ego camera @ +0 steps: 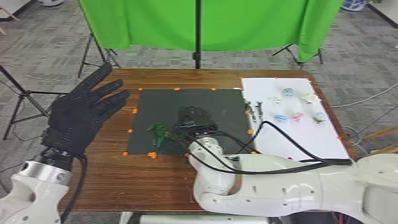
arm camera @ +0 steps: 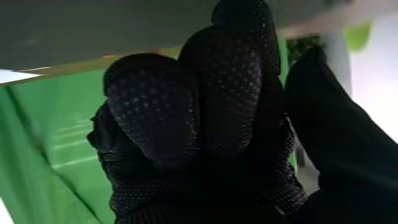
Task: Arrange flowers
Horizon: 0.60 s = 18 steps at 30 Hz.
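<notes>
Flowers on white sheet; left hand released, fingers straight; right hand over black mat, can't tell if grasping.

Head view: bright, even light all round the right hand | Wrist view: right hand deep in shadow, white glare beside it!

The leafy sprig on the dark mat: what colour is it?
The leafy sprig is green; it shows best in the head view, against the dark mat.
</notes>
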Each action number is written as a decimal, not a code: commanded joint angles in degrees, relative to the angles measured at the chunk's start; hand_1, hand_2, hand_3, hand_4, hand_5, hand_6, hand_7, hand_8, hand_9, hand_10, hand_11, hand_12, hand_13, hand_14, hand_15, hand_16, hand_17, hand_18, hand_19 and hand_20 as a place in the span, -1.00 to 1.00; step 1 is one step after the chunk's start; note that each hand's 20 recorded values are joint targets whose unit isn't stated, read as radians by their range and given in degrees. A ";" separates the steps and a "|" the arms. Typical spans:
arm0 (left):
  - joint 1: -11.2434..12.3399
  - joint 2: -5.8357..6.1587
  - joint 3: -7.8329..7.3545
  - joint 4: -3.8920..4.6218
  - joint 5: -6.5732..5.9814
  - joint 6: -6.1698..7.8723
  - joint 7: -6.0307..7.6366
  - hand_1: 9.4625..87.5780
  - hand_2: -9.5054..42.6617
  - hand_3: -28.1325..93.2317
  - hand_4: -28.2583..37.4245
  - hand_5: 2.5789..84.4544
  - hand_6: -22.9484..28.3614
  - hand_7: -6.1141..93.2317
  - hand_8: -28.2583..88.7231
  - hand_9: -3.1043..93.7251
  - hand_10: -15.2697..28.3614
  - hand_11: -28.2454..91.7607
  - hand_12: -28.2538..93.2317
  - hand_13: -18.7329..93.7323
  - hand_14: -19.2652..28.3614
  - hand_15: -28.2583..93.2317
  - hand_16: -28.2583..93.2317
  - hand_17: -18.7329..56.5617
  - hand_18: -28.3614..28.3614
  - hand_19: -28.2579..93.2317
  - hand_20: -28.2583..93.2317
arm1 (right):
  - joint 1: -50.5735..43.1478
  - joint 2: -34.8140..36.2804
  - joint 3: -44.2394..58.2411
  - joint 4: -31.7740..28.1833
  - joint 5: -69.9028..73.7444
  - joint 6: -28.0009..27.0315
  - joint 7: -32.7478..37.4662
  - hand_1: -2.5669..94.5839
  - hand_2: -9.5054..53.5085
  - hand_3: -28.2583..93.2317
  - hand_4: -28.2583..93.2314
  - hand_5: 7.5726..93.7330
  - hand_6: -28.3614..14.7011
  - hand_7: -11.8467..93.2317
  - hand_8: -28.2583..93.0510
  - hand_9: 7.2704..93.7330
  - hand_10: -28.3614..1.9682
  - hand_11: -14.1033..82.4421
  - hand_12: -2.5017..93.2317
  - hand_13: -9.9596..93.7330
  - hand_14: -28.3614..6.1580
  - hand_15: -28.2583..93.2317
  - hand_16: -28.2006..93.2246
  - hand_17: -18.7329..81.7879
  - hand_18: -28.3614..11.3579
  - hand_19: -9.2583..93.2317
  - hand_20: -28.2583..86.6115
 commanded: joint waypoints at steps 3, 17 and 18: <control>0.53 0.04 0.38 0.09 0.03 0.52 0.00 -0.65 -0.38 0.71 -0.89 -0.44 0.09 -0.57 -0.70 -0.48 0.49 -0.22 -0.33 -0.41 0.76 -0.07 -0.54 -1.00 0.81 0.10 -0.39 | 2.54 0.78 0.97 -3.82 2.75 -0.21 -7.39 -0.34 -0.48 0.65 -0.93 0.75 0.29 -0.50 -0.73 1.00 0.17 0.22 -0.64 0.86 0.02 0.52 -0.21 0.20 -0.93 1.00 0.14; 0.48 0.25 0.66 0.38 -0.11 0.30 0.60 -0.65 -0.38 0.71 -0.90 -0.43 0.09 -0.57 -0.70 -0.48 0.50 -0.22 -0.33 -0.41 0.76 -0.06 -0.55 -1.00 0.81 0.10 -0.39 | 1.47 0.82 4.31 -2.78 11.07 -10.43 -12.19 -0.36 -0.45 0.65 -0.93 0.52 0.33 -0.55 -0.74 1.00 0.08 0.11 -0.59 0.75 -0.10 0.58 -0.22 0.06 -0.93 0.99 0.03; 0.31 0.29 0.71 0.42 -0.07 0.26 0.64 -0.65 -0.38 0.71 -0.90 -0.44 0.09 -0.57 -0.70 -0.48 0.50 -0.22 -0.33 -0.41 0.76 -0.06 -0.55 -1.00 0.81 0.10 -0.39 | 1.46 0.73 4.45 -2.50 11.19 -11.27 -11.87 -0.37 -0.44 0.64 -0.93 0.52 0.33 -0.55 -0.74 1.00 0.08 0.11 -0.58 0.75 -0.09 0.58 -0.22 0.05 -0.93 0.99 0.03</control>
